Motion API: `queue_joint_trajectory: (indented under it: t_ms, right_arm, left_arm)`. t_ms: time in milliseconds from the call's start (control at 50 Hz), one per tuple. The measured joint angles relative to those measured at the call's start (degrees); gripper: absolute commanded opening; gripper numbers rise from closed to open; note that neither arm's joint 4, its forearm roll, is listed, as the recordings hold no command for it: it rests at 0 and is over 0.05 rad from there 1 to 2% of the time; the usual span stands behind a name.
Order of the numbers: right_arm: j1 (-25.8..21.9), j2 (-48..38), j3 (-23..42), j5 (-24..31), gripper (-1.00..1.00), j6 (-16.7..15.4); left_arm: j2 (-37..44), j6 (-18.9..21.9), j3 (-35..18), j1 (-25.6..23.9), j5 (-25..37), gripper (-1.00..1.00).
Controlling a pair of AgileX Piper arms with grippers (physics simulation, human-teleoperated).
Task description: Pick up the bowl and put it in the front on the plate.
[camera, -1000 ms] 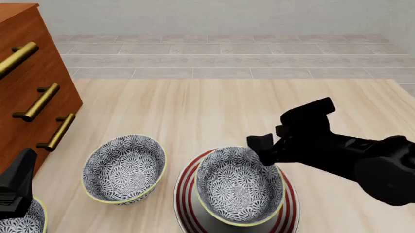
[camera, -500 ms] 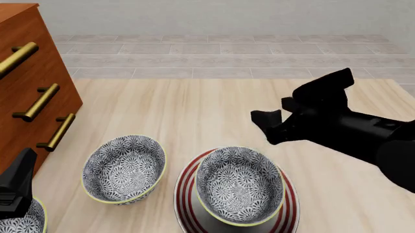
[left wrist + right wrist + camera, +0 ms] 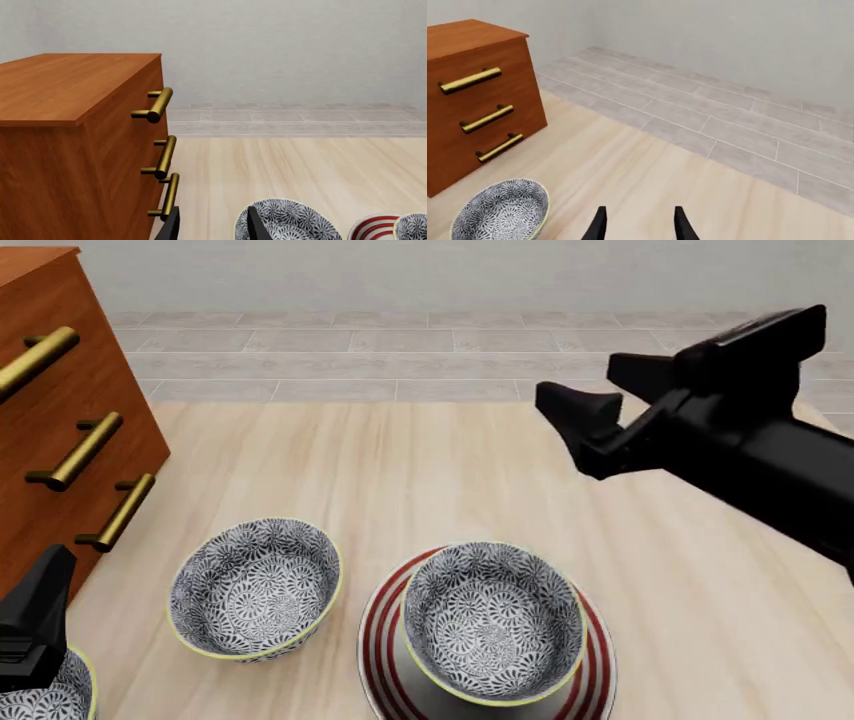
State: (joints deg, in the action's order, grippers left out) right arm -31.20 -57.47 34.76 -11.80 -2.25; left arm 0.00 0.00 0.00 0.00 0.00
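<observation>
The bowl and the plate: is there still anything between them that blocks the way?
Nothing does: the bowl already sits on the plate. The right gripper is open, raised clear above and behind it.

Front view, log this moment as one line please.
bowl: on plate | right pincer: open, empty, raised | left pincer: open, idle

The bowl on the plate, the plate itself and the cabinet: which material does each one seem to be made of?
The bowl looks like glazed ceramic: a dense grey-blue floral print and a pale yellow rim. The plate under it also looks ceramic: white with red rings and a slight sheen. The cabinet looks like reddish-brown varnished wood with visible grain; its handles look like brass-coloured metal. In a render, these remain only guesses.
</observation>
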Motion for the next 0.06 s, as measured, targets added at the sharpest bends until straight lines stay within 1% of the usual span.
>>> queue_joint_trajectory:
  t_ms: [60]
  right_arm:
    - [0.0,0.2,-0.1,-1.0,1.00,-0.2]
  left_arm:
    - [0.0,0.0,0.0,0.0,0.0,1.00]
